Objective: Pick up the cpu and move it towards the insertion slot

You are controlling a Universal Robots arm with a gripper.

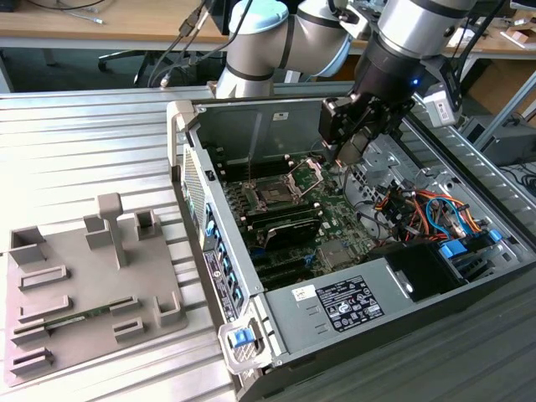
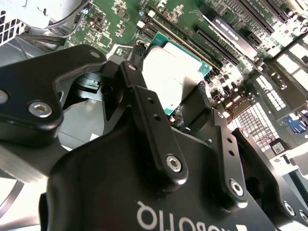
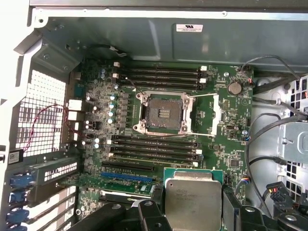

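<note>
The cpu (image 3: 192, 199) is a flat square chip with a silvery top and a green rim, held edge to edge by my gripper (image 3: 191, 208), which is shut on it. In the second wrist view the cpu (image 2: 168, 67) sits between the black fingers (image 2: 199, 98). The insertion slot (image 3: 162, 113) is a dark square socket in a silver frame, with its load plate (image 3: 211, 113) swung open beside it. In the exterior view my gripper (image 1: 350, 151) hangs inside the open computer case, above the board and towards that view's right of the insertion slot (image 1: 275, 197).
Long black memory slots (image 3: 159, 74) run on both sides of the socket. Coloured cables (image 1: 419, 209) bunch towards the exterior view's right of the board. The case walls (image 1: 251, 126) ring the board. A grey tray (image 1: 84, 276) lies on the table at the exterior view's left.
</note>
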